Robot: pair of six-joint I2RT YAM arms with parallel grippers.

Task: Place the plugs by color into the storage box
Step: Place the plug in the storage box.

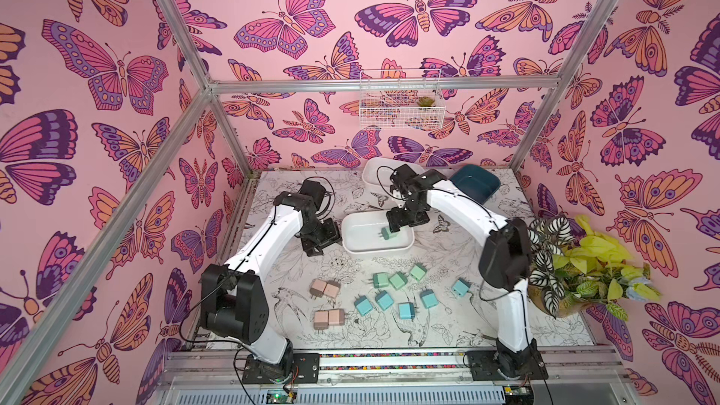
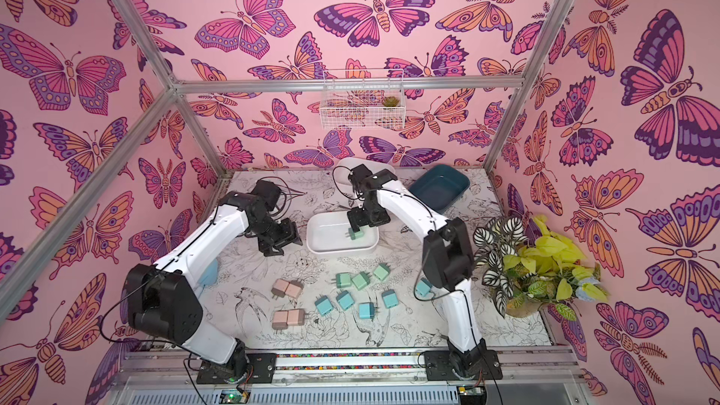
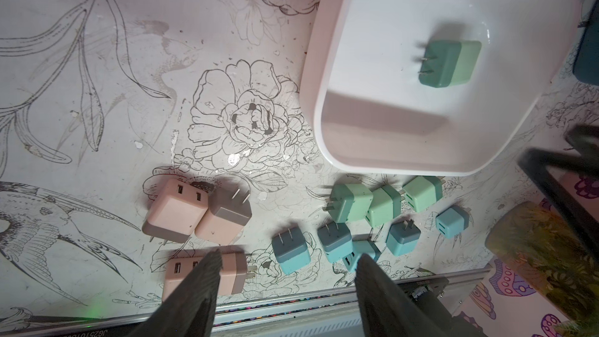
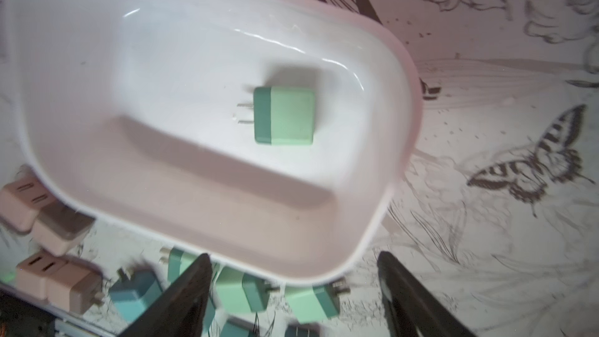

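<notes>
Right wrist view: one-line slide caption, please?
Open right gripper above a mint green plug lying in the white storage box, more plugs outside it.

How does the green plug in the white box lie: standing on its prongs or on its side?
On its side. The green plug lies flat on the floor of the white box, its two prongs pointing sideways.

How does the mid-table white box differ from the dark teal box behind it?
The white box is white, the dark teal box deep blue-green. The white box holds one mint green plug; the dark teal box looks empty. The white box sits under the right hand; the dark teal box lies farther back, right. Both are lidless rounded tubs.
</notes>
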